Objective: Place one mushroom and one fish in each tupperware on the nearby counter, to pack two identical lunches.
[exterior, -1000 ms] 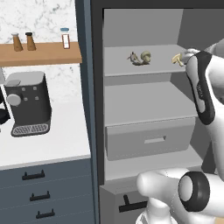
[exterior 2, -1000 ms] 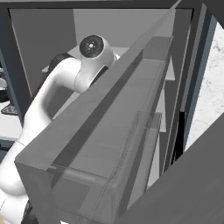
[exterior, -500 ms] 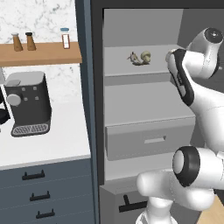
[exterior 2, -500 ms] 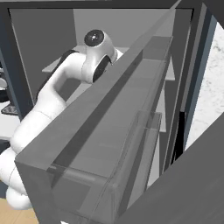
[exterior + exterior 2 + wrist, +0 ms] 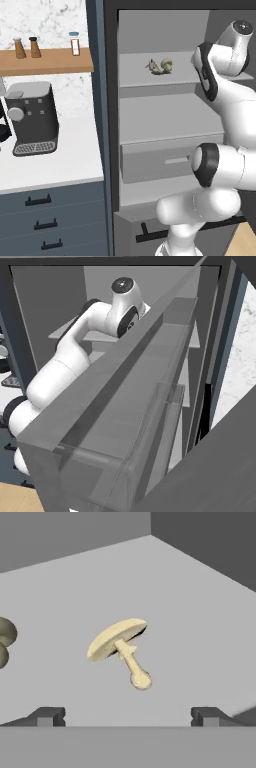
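While the arm reaches up into the open grey fridge-style cabinet, here's how things sit:

Arm: white robot arm with dark joints, coming up from the lower right of the left base view and bending toward the top shelf, wrist end up near the right side of that shelf.

Gripper: two-finger gripper with small dark finger tips showing at the bottom of the hand view. Jaws stand spread about as wide as they go, nothing between them, not touching anything.

Mushroom: pale cream mushroom with a flat cap and thin stem, lying tipped on its side on the light grey upper shelf, cap toward the upper left of the hand view and stem end pointing down-right. It sits between the two tips but a bit ahead of them, clear of both.

Other stuff on the shelf: rounded olive-grey item at the left edge of the hand view, cut off by the frame so can't say what it is. From the left base view there's a small greyish-tan clump on the same shelf, well left of the wrist, too small to make out properly.

Counter: long white countertop over dark blue-grey drawers, left of the cabinet, with a black and grey coffee machine on it.

Wall shelf: brown wooden shelf above the counter, holding two small brown shakers and a small white jar.
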### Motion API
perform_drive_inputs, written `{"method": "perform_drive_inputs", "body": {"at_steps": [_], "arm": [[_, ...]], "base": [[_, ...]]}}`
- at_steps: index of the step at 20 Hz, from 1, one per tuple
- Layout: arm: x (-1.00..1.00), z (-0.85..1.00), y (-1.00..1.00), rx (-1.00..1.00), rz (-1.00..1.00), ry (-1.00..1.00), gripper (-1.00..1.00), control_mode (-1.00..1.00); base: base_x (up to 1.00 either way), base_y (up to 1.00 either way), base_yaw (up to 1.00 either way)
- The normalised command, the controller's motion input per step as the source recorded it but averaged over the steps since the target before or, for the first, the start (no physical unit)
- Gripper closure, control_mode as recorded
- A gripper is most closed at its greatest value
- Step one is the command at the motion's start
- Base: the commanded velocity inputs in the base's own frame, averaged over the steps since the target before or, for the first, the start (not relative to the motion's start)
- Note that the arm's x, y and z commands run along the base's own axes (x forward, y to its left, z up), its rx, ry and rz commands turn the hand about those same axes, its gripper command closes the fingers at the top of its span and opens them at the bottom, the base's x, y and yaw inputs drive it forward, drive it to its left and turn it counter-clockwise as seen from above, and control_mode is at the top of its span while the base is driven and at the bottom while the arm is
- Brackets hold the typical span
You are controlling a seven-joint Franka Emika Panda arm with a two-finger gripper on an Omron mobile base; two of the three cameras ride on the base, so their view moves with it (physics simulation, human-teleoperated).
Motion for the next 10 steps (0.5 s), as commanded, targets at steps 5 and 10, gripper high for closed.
{"method": "perform_drive_inputs", "body": {"at_steps": [5,10], "arm": [[0.36,-0.05,0.0,0.0,0.0,0.0,-1.0,-1.0],[0.31,-0.31,0.0,0.0,0.0,0.0,-1.0,-1.0]], "base": [[0.0,0.0,0.0],[0.0,0.0,0.0]]}}
